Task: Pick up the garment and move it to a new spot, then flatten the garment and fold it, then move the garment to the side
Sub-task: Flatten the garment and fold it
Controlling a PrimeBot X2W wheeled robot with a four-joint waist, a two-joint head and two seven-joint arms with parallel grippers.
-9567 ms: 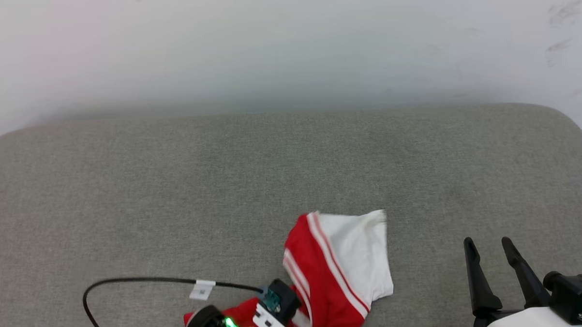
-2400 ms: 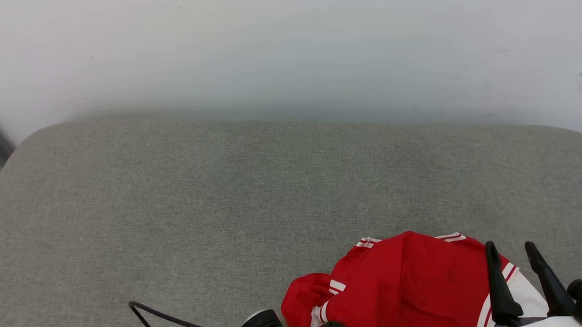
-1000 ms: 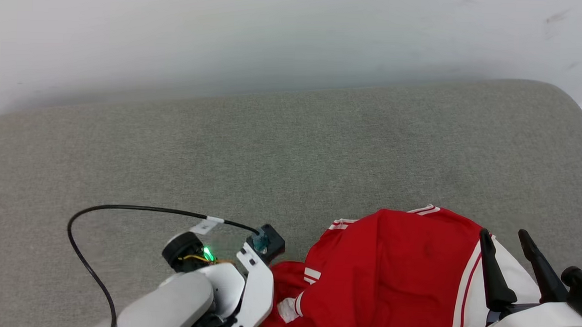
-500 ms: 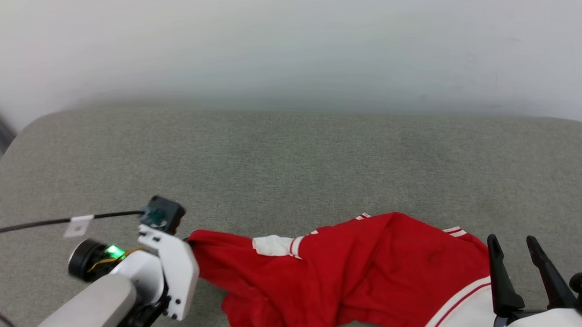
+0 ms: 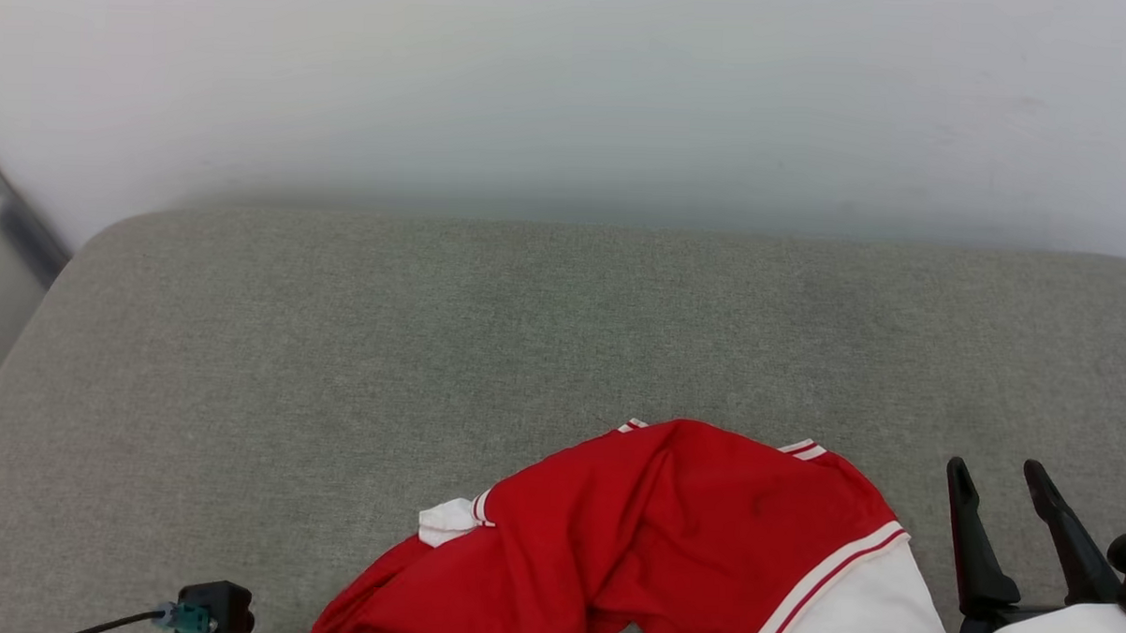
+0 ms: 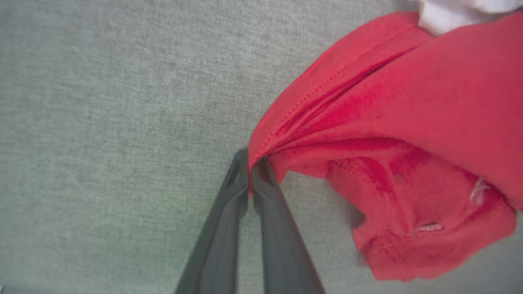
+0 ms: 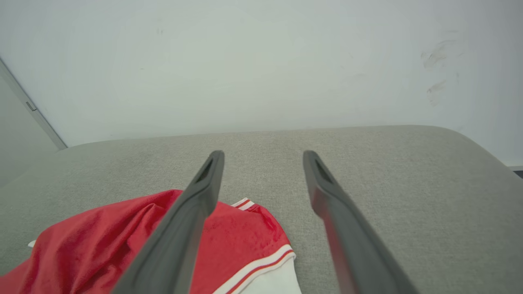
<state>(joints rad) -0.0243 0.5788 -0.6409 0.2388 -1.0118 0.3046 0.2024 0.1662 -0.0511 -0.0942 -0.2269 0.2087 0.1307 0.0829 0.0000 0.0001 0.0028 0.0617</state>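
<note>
Nearest the robot, the left gripper is clamping its jaws tight on a thin fold at the edge of the bright red soft T-shirt with white sleeves and striped trim. The shirt is lying bunched along the near edge of the grey woven padded surface. The right gripper is hanging just beside the white sleeve, its jaws spread wide and grasping nothing.

The pinch is taking in little cloth at the very tips, so a hard pull is risking a slip. Hauling from one corner alone is also likely to be roping the fabric rather than spreading it.

The shirt's long axis is running across the head view. Its pinched red end is pointing toward the robot's left, its white sleeve toward the right, and its humped back toward the far pale wall.
</note>
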